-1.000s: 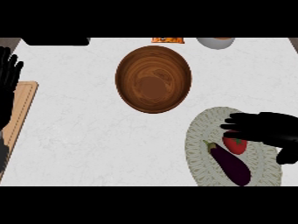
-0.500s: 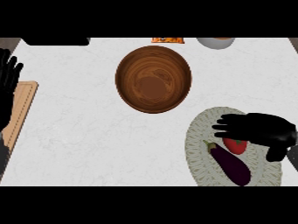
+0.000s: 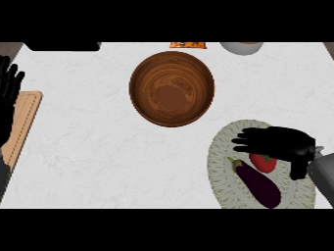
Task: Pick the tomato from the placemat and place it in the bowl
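red tomato [image 3: 263,162] lying on the pale oval placemat [image 3: 224,169] at lower right, its upper part hidden. round brown wooden bowl [image 3: 172,88], upright, at upper centre, apart from the placemat.

Eggplant [image 3: 257,182], cutting board [image 3: 23,122]

No legible text, label, brand, number or sign on anything in view.
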Motion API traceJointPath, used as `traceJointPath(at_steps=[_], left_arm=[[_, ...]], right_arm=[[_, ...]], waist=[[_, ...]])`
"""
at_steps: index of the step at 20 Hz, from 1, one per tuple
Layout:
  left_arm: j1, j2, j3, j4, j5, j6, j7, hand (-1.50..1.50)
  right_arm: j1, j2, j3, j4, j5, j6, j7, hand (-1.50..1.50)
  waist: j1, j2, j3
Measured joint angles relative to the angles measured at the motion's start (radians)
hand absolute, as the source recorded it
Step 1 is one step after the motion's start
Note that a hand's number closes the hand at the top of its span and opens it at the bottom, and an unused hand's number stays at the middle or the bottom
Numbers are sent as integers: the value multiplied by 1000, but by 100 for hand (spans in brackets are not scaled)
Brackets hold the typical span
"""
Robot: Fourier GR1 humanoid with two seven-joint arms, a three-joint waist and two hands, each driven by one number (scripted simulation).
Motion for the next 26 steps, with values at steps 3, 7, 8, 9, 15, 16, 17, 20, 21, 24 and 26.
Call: traceJointPath(at_steps=[3, 7, 8, 9, 15, 16, 17, 20, 21, 24, 26], left_arm=[[-8, -12, 8, 16, -9, -7, -8, 0], [-3, -17, 6, -19, -22, 1, 22, 0], [-1, -23, 6, -15, -26, 1, 19, 0], [0, -25, 9, -15, -24, -4, 17, 0], [-25, -29, 19, -2, -30, -13, 23, 0], [-28, -32, 14, -2, -31, -16, 19, 0], [-31, -34, 10, -3, -29, -23, 15, 0], [-68, -42, -11, -9, -29, -34, 14, 0], [-76, -42, -18, -12, -27, -41, 15, 0], [-100, -54, -33, -14, -27, -45, 12, 0], [-109, -62, -44, -16, -28, -48, 12, 0]], right_arm=[[-28, 33, -14, 69, 35, -29, -21, 150], [-34, 53, -38, 70, 20, -51, -48, 150], [-26, 54, -43, 63, 18, -61, -56, 150], [-36, 61, -49, 88, 21, -78, -71, 150], [-60, 62, -87, 100, 6, -100, -97, 150], [-112, 63, -105, 152, 3, -98, -97, 150], [-166, 47, -130, 194, -3, -90, -95, 150], [-295, -6, -187, 297, -2, -66, -65, 150], [-327, -21, -204, 329, -1, -63, -56, 150], [-414, -65, -246, 414, -3, -58, -47, 150], [-467, -88, -274, 464, -9, -57, -44, 150]], waist=[[0, -1, -2], [-1, -3, -4], [-2, -3, -5], [-1, -4, -7], [0, -1, -5], [13, 3, -3], [30, 9, -2], [85, 37, 2], [101, 46, 3], [136, 65, 6], [152, 71, 7]])
